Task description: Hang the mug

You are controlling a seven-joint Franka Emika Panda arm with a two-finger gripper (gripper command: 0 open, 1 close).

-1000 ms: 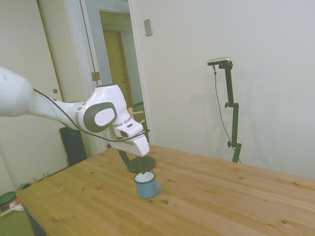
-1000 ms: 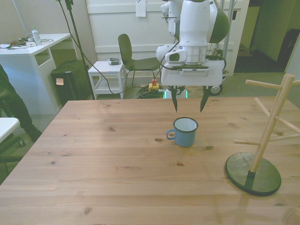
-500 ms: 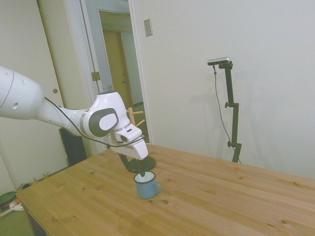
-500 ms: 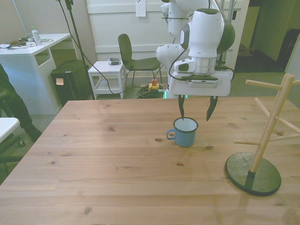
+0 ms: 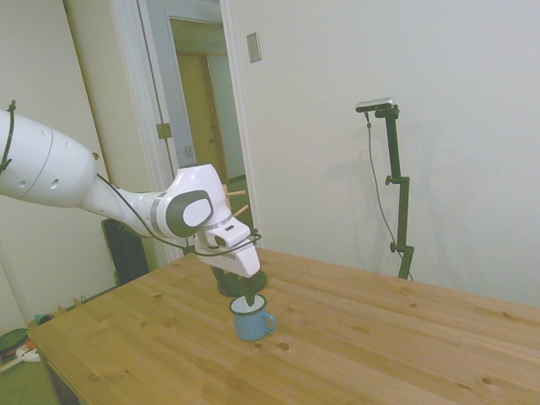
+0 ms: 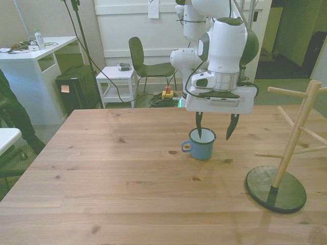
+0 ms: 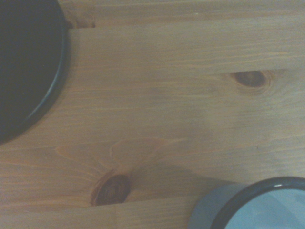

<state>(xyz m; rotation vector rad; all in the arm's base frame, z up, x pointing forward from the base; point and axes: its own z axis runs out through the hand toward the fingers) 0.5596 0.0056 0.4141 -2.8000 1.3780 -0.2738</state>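
Observation:
The light-blue mug (image 6: 202,145) stands upright on the wooden table (image 6: 112,173), its loop handle pointing to the front view's left. My gripper (image 6: 213,135) is open directly over it. One finger (image 6: 199,124) dips into the mug's mouth and the other hangs outside its wall toward the front view's right. In the side view the gripper (image 5: 245,296) sits right on top of the mug (image 5: 251,321). The wooden mug tree (image 6: 295,138) on a dark round base (image 6: 276,191) stands at the front view's right. The wrist view shows the mug's rim (image 7: 257,202) and the base's edge (image 7: 24,62).
The mug tree's pegs (image 6: 286,92) stick out toward the mug side. A person's dark trouser leg is at the front view's left edge, off the table. Beyond the table stand a chair (image 6: 145,64) and a white desk (image 6: 30,56).
The gripper has come down and shifted toward the front view's right, from above and behind the mug to straddling its wall. The mug has not moved.

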